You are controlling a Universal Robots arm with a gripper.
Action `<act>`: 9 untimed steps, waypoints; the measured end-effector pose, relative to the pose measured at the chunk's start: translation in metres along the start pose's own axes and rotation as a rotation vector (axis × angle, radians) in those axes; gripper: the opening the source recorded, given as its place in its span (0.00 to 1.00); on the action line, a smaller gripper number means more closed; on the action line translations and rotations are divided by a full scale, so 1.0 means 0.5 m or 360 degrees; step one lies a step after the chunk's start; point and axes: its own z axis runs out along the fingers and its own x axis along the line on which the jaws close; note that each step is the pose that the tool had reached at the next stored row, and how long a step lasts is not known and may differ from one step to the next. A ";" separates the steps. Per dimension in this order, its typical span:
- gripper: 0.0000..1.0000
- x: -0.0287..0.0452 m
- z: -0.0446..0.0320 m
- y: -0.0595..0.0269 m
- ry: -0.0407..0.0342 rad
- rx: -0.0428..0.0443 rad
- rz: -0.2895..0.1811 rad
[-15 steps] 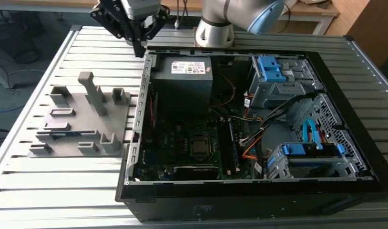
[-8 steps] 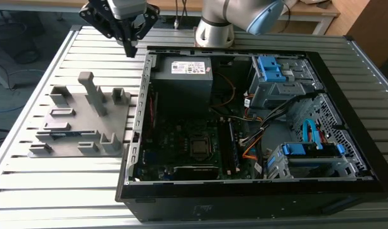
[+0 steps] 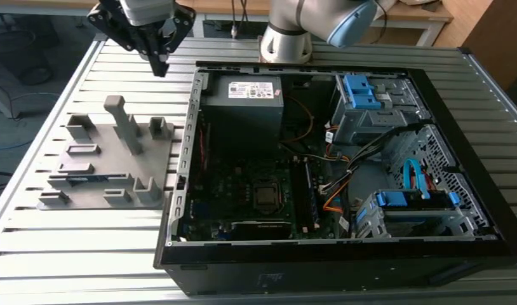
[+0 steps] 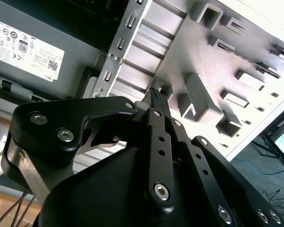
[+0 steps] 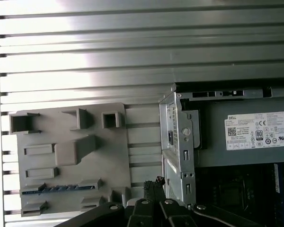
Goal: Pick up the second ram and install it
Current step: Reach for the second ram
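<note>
The claw (image 3: 160, 68) hung in the air with its two black fingers drawn together at the tips, no gap between them and nothing held. In the exterior view it hovered beyond the far edge of the grey fixture (image 3: 114, 170), above the slatted metal table (image 3: 89, 254) and touching nothing. In both wrist views the closed fingertips (image 4: 155, 94) (image 5: 155, 181) pointed down toward the edge of the fixture that faced the computer case (image 3: 187, 159).

The second ram (image 3: 76, 180) lay on the grey fixture, seated in a low slot near the edge farthest from the claw. In the first wrist view it showed as a thin blue-green strip (image 5: 57, 188) standing on edge in that slot, well apart from the fingertips. A tall grey post (image 3: 119, 121) rose from the middle of the fixture, between the ram and the claw.

The open computer case stood just beside the fixture, on the exterior view's right of it. Its perforated metal wall (image 5: 180, 142) faced the fixture (image 5: 109, 156). Inside the case, at the end nearest the claw, sat the grey power supply (image 3: 241, 108). This carried a white label (image 3: 251, 89) with dark print, rows of small marks and a square code, seen also in both wrist views (image 5: 255, 131) (image 4: 23, 45).
</note>
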 end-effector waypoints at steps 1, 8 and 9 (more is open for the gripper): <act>0.10 0.005 0.000 -0.001 0.0000 0.0000 0.0000; 0.10 0.034 -0.001 -0.006 0.0000 0.0000 0.0000; 0.10 0.037 -0.001 -0.007 0.0000 0.0000 0.0000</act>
